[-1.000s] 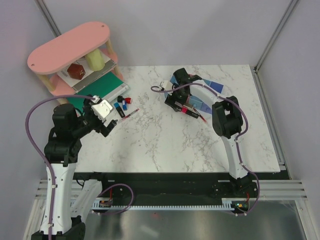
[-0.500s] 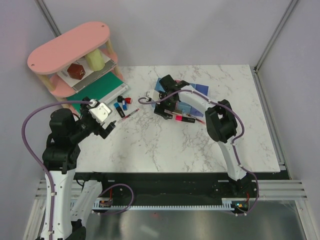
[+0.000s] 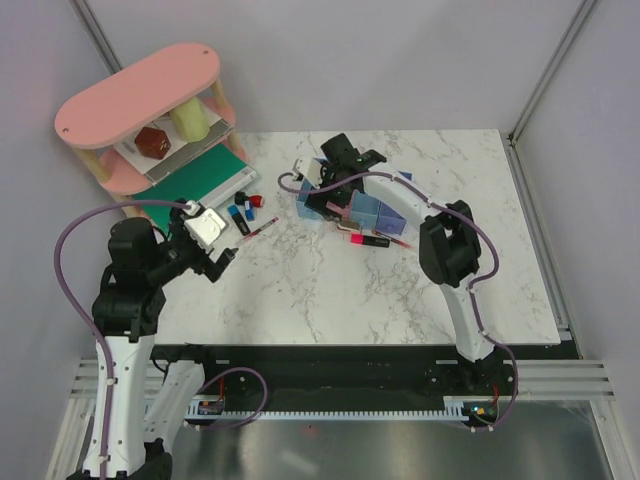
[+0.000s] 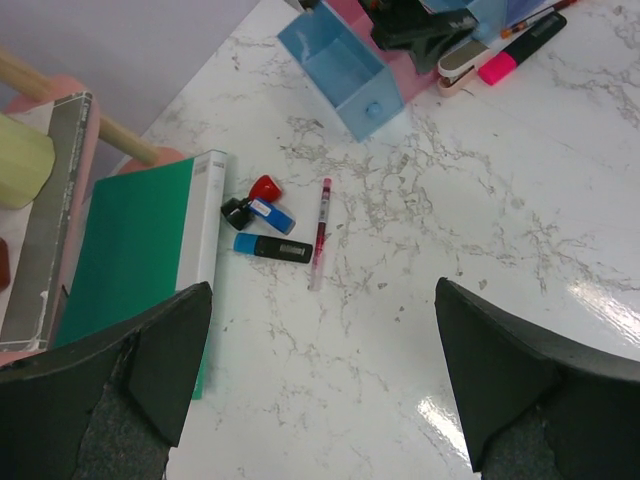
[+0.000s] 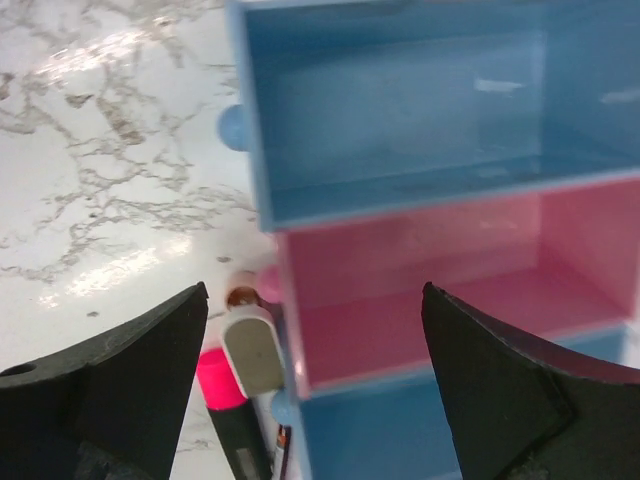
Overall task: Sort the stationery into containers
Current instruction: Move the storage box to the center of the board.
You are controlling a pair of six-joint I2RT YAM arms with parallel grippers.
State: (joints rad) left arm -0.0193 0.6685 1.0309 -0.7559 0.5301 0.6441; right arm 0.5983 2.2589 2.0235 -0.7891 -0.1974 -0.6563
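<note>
Both grippers stand with jaws spread, gripping nothing.
Top view: the left gripper (image 3: 214, 262) hangs over bare marble, with the thin red pen (image 3: 258, 232) and the small pieces (image 3: 245, 208) just beyond its tips; the right gripper (image 3: 322, 192) points down over the row of bins (image 3: 350, 210), the pink-capped marker (image 3: 368, 240) on the table nearer its base; left wrist view: fingers (image 4: 150, 360) wide apart, pen and pieces ahead between them, green board (image 4: 140, 250) off to the left, light blue bin (image 4: 343, 70) far ahead; right wrist view: fingers (image 5: 110, 390) spread, pink bin (image 5: 450, 290) directly below, beige block (image 5: 255, 350) touching its left wall.
</note>
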